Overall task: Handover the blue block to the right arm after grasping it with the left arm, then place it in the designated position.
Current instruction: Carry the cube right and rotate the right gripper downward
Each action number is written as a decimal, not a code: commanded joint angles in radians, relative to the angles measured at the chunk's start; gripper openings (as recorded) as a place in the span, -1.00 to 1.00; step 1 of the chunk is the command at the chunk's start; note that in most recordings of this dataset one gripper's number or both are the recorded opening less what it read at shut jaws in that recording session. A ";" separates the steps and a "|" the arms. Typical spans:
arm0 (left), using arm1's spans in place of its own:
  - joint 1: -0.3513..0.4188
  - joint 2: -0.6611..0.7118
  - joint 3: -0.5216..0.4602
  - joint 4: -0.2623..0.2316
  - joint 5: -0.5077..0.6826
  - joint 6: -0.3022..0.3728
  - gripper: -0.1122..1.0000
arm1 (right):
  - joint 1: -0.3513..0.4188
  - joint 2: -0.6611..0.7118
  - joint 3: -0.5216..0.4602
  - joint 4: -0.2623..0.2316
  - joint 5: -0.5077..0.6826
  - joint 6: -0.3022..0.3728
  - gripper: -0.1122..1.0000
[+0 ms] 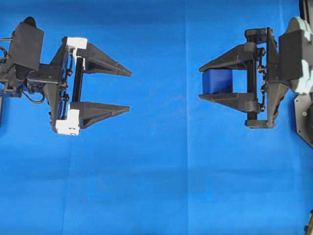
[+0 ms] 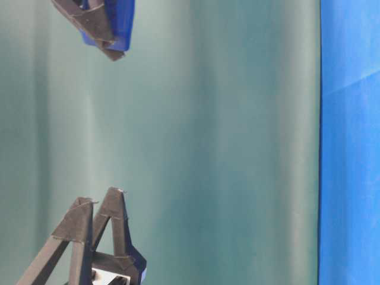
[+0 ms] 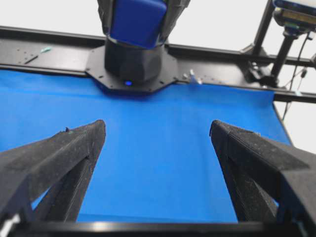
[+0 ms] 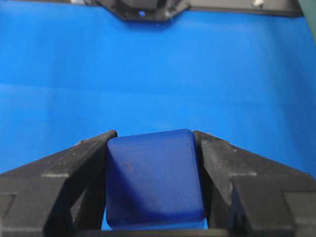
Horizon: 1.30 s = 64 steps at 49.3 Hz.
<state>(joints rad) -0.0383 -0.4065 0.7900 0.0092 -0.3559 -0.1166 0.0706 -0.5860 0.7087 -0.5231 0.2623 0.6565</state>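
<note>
The blue block is a dark-blue cube clamped between the two black fingers of my right gripper, which is shut on it at the right of the overhead view. In the right wrist view the blue block fills the gap between both fingers, held above the cloth. My left gripper, with white end brackets, stands wide open at the left, fingertips pointing right, apart from the block and holding nothing. From the left wrist view the blue block shows ahead at the top, and my left gripper is spread with only cloth between.
A blue cloth covers the whole table. The right arm's black base and a black frame rail stand at the cloth's far edge in the left wrist view. A teal backdrop fills the table-level view.
</note>
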 commanded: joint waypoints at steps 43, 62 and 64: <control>0.002 -0.014 -0.023 0.002 -0.009 0.000 0.86 | 0.067 0.014 -0.018 0.141 0.391 -0.005 -0.02; 0.002 -0.014 -0.025 0.002 -0.009 -0.002 0.86 | 0.067 0.014 -0.018 0.141 0.390 -0.005 -0.02; 0.002 -0.014 -0.025 0.002 -0.009 -0.002 0.86 | 0.067 0.014 -0.018 0.140 0.390 -0.005 -0.02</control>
<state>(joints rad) -0.0383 -0.4065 0.7900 0.0092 -0.3559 -0.1166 0.1365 -0.5691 0.7087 -0.3835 0.6581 0.6535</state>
